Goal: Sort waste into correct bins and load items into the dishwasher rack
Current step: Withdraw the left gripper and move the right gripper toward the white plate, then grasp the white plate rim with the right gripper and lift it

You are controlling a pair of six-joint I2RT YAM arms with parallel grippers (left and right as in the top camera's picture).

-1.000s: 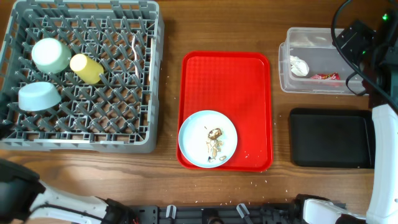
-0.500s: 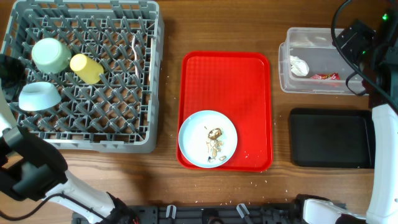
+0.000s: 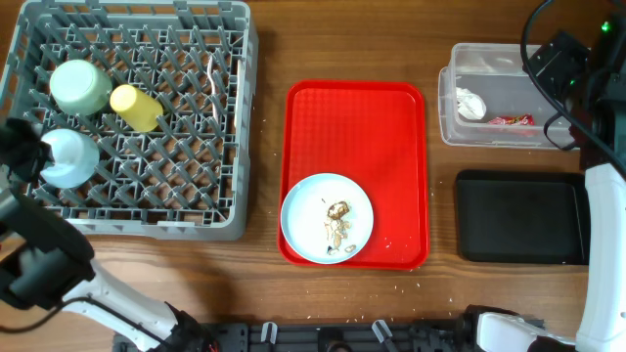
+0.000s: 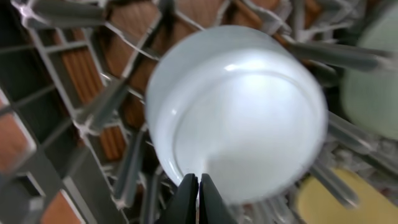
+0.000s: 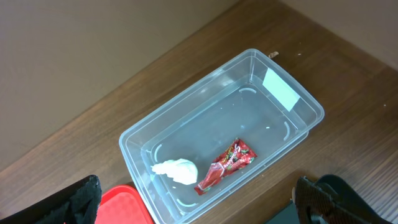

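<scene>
The grey dishwasher rack (image 3: 186,210) holds a pale green bowl (image 3: 80,86), a yellow cup (image 3: 137,106) and a light blue bowl (image 3: 70,156), which lies bottom-up (image 4: 239,112). My left gripper (image 4: 198,198) is shut, and its tips touch the blue bowl's rim. A round plate (image 3: 311,200) with brown food scraps (image 3: 337,223) sits on the red tray. The clear tub (image 5: 186,118) holds a white napkin (image 5: 176,170) and a red wrapper (image 5: 229,163). My right gripper (image 5: 202,205) hangs open at the table's right edge with nothing between its fingers.
The flat red tray (image 3: 357,127) lies in the middle of the table. The black bin (image 3: 518,217) sits right of it, below the clear tub (image 3: 494,137). Pale crumbs (image 3: 396,240) dot the plate. Cables and the right arm (image 3: 597,196) line the right edge.
My left arm came in over the rack's left side and its jaws closed. The light blue bowl shifted slightly and now lies bottom-up. The right arm has not moved.
</scene>
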